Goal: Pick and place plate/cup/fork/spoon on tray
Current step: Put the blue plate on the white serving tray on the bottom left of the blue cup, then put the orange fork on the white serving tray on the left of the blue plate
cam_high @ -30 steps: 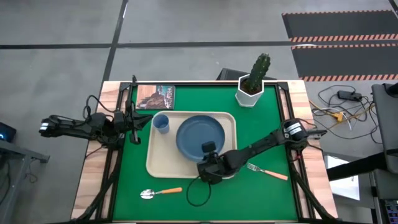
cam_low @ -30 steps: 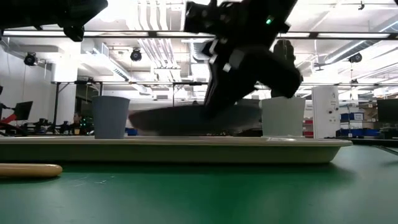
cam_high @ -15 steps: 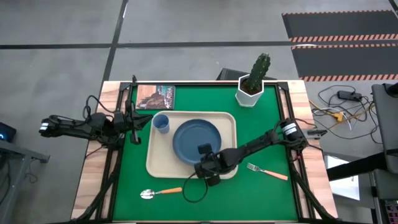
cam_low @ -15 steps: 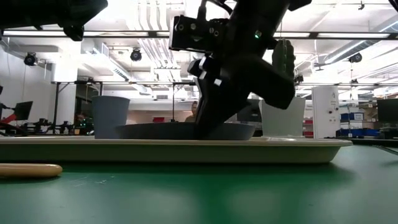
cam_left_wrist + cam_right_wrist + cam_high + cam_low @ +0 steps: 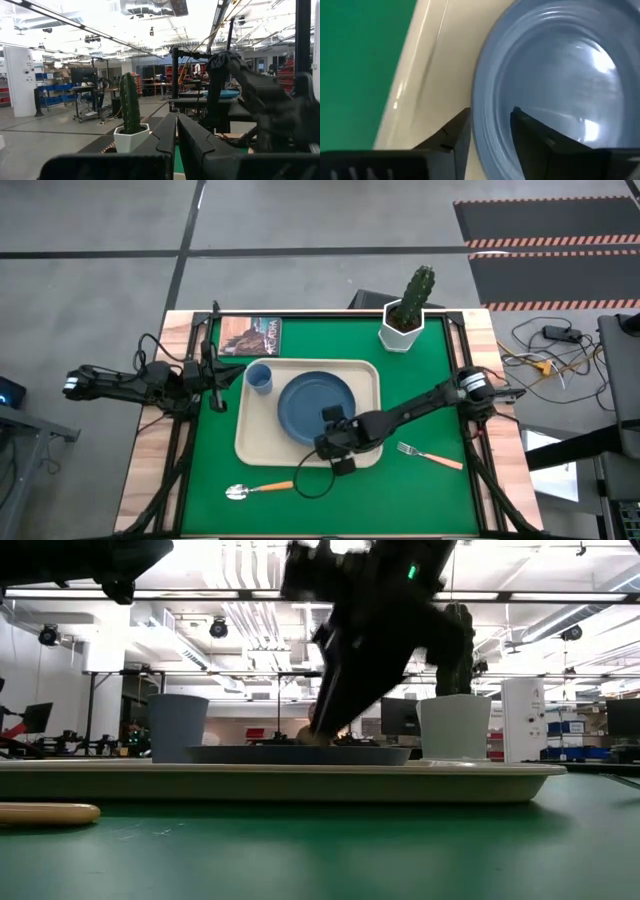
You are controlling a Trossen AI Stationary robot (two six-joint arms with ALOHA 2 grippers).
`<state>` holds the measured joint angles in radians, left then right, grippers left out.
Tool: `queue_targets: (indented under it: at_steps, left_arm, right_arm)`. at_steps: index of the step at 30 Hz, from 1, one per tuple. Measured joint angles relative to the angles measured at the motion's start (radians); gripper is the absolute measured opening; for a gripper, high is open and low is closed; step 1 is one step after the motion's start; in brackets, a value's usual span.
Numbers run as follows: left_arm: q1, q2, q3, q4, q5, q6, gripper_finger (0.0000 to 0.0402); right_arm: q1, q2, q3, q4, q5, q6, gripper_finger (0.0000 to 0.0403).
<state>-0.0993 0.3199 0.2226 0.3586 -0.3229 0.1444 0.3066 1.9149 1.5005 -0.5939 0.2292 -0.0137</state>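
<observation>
Plate lies flat on the tray; the right gripper, jaws parted (rim between them), could drag it askew if it lifts off crookedly.

In the low view, the right arm is motion-blurred and reaches down to the plate's rim. The spoon is cut off at the left edge. In the right wrist view the plate runs off the frame.
</observation>
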Motion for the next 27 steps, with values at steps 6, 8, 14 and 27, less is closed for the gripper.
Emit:
queue_targets:
  at_steps: [6,8,14,27]
  left_arm:
    - [0.000,0.000,0.000,0.000,0.000,0.000,0.0000]
    - [0.000,0.000,0.000,0.001,0.000,-0.001,0.0000]
    - [0.000,0.000,0.000,0.001,0.000,-0.002,0.0000]
    - [0.000,0.000,0.000,0.001,0.000,-0.002,0.0000]
  right_arm:
    - [0.025,-0.170,-0.039,-0.173,-0.004,0.186,0.0150]
    - [0.044,-0.244,-0.104,-0.170,-0.014,0.267,0.0155]
    - [0.126,-0.461,-0.400,-0.113,-0.063,0.592,0.0165]
    - [0.392,-0.673,-0.755,-0.307,-0.321,1.174,0.0154]
